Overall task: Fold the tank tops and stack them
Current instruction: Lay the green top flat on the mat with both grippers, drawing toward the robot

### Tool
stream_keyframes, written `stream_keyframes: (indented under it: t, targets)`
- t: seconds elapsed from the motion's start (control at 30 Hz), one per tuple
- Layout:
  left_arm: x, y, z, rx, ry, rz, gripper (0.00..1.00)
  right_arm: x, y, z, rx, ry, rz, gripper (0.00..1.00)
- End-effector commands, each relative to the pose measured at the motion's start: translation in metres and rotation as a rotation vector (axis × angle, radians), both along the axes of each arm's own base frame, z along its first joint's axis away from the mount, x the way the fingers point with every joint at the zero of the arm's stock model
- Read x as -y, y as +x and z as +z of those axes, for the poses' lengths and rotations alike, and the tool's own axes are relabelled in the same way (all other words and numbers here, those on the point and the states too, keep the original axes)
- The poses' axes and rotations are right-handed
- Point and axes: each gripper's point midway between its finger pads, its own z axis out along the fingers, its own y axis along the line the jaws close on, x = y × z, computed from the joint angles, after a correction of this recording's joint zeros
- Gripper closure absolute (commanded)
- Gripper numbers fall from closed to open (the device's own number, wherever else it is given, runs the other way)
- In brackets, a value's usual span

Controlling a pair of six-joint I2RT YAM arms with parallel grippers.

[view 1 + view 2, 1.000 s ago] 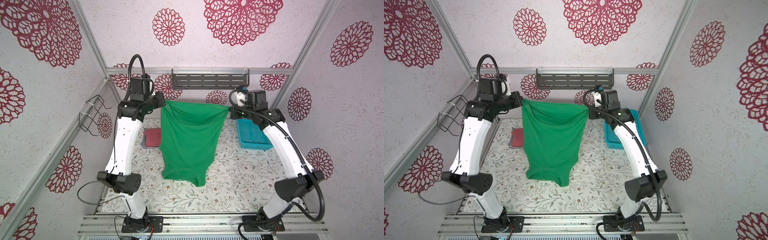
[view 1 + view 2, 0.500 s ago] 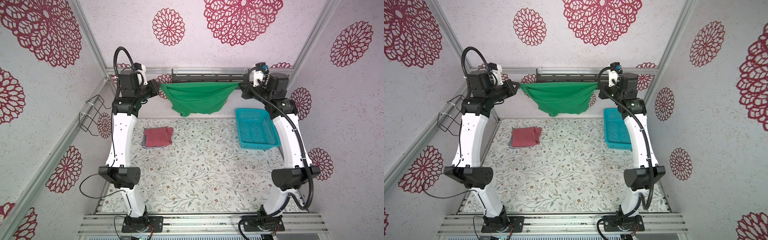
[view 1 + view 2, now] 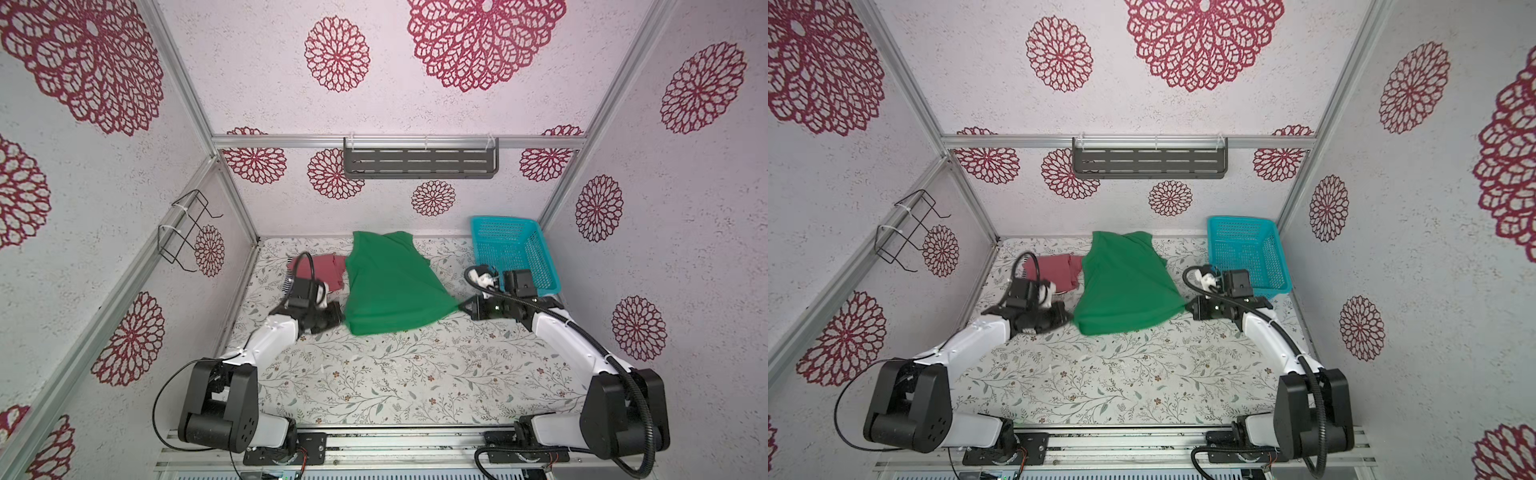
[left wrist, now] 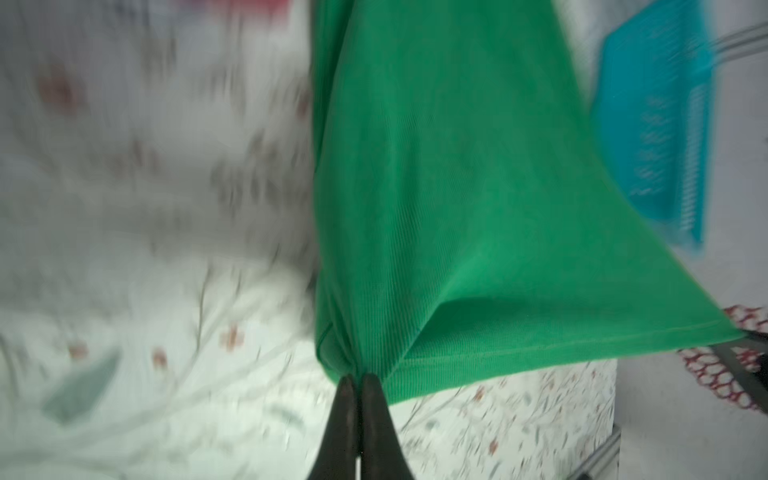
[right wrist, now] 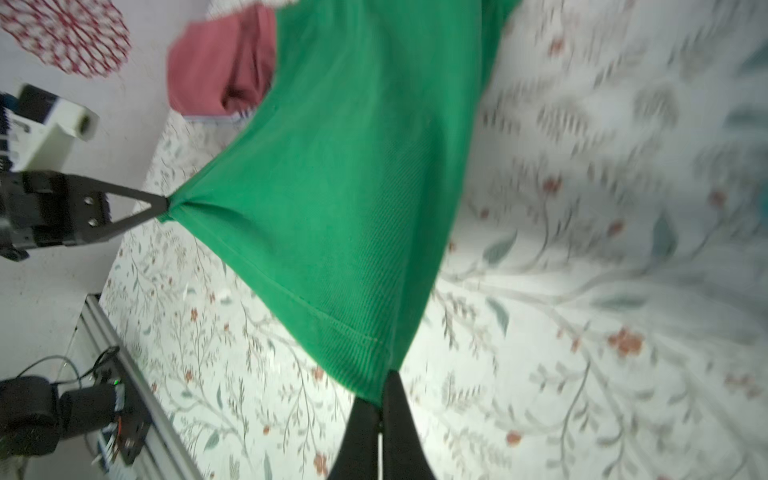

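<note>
The green tank top (image 3: 390, 286) (image 3: 1125, 286) lies spread on the floral table, its far end near the back wall. My left gripper (image 3: 343, 318) (image 4: 358, 380) is shut on its near left hem corner. My right gripper (image 3: 461, 307) (image 5: 382, 382) is shut on the near right corner, and the hem is stretched taut between the two just above the table. The folded red-pink tank top (image 3: 328, 270) (image 5: 216, 79) lies just left of the green one, behind my left wrist. A sliver of the striped tank top (image 3: 286, 286) shows under it.
A teal mesh basket (image 3: 515, 253) (image 4: 648, 124) stands at the back right, just behind my right wrist. A grey shelf (image 3: 419, 164) hangs on the back wall and a wire rack (image 3: 187, 228) on the left wall. Bare floral table (image 3: 395, 374) stretches in front.
Both arms have swung from high at the back wall down and forward to the table, and the green top now lies spread out on it instead of hanging.
</note>
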Motion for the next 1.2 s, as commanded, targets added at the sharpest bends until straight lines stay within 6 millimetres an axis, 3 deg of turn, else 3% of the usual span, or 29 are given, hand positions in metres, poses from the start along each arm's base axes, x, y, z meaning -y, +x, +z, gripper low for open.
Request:
stream_keyframes:
  t: [0.0,0.07,0.17,0.27,0.37,0.4,0.47,0.5,0.53,0.6,0.7,0.77,0.83,0.93,1.03,1.17]
  targets:
    - [0.011,-0.014,0.026,0.062,-0.054,0.049,1.00,0.011,-0.030,-0.001,-0.082,-0.006,-0.091,1.00]
    - [0.011,-0.037,0.019,0.003,-0.066,0.084,1.00,0.028,-0.055,-0.028,-0.213,-0.065,-0.192,1.00]
    - [0.004,-0.061,0.019,-0.042,-0.057,0.120,1.00,0.052,-0.084,-0.052,-0.330,-0.179,-0.293,1.00]
    - [-0.003,-0.073,0.034,-0.036,-0.047,0.134,1.00,0.063,-0.094,-0.058,-0.366,-0.233,-0.330,1.00]
    - [-0.003,-0.096,0.036,-0.109,-0.049,0.111,1.00,0.073,-0.101,-0.064,-0.401,-0.297,-0.350,0.97]
    - [-0.003,-0.106,0.035,-0.143,-0.039,0.091,0.94,0.074,-0.102,-0.062,-0.403,-0.306,-0.352,0.86]
    - [-0.007,-0.117,0.043,-0.156,-0.023,0.087,0.62,0.080,-0.099,-0.046,-0.374,-0.333,-0.363,0.68]
    - [-0.006,-0.115,0.053,-0.124,-0.033,0.082,0.51,0.085,-0.095,-0.035,-0.344,-0.359,-0.374,0.63]
    - [-0.009,-0.111,0.063,-0.093,-0.017,0.085,0.45,0.088,-0.090,-0.025,-0.318,-0.381,-0.372,0.60]
    - [-0.014,-0.092,0.082,-0.029,0.039,0.075,0.44,0.090,-0.078,-0.008,-0.275,-0.430,-0.361,0.58]
    - [0.005,-0.041,0.083,0.028,0.046,0.009,0.45,0.061,-0.052,-0.002,-0.175,-0.449,-0.317,0.60]
    - [0.029,0.006,0.069,0.047,0.028,-0.038,0.51,0.017,-0.032,-0.013,-0.128,-0.365,-0.293,0.66]
    - [0.041,0.048,0.048,0.039,0.065,-0.065,0.61,-0.016,-0.025,-0.033,-0.126,-0.307,-0.286,0.69]
    - [0.056,0.094,0.017,0.007,0.118,-0.076,0.69,-0.034,-0.027,-0.066,-0.154,-0.315,-0.303,0.73]
    - [0.065,0.096,-0.021,-0.094,0.162,-0.113,0.74,-0.026,-0.039,-0.099,-0.205,-0.371,-0.329,0.75]
    - [0.067,0.072,-0.054,-0.148,0.167,-0.088,0.77,-0.007,-0.058,-0.135,-0.277,-0.423,-0.365,0.78]
